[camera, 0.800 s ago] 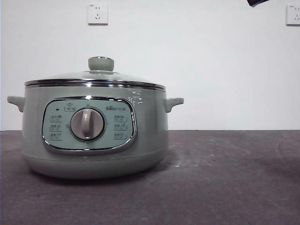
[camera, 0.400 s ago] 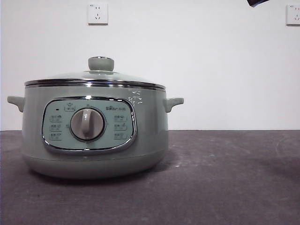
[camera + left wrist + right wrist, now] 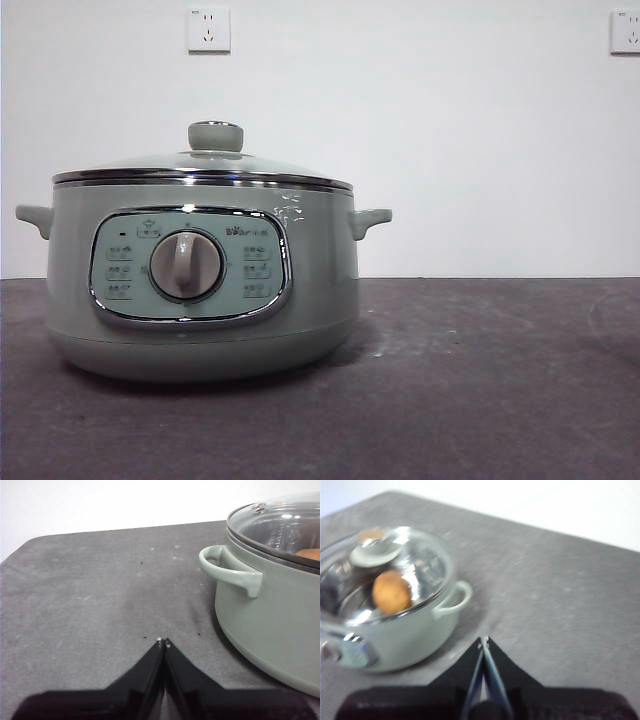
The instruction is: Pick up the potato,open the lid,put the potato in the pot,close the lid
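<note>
Potato [image 3: 391, 591] sits inside the pot [image 3: 200, 290], lid [image 3: 205, 165] on. My left tool [image 3: 163, 642] and right tool [image 3: 484, 641] are both closed, empty, over bare table [image 3: 480, 380]. Glass lid looks fragile and slick; I'd grip only its knob [image 3: 215, 135].

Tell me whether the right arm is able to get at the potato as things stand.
Probably not directly. The potato lies inside the pot, and the lid sits closed over it. The right gripper, fingers shut, hangs apart from the pot over the table, so the lid must come off first.
</note>
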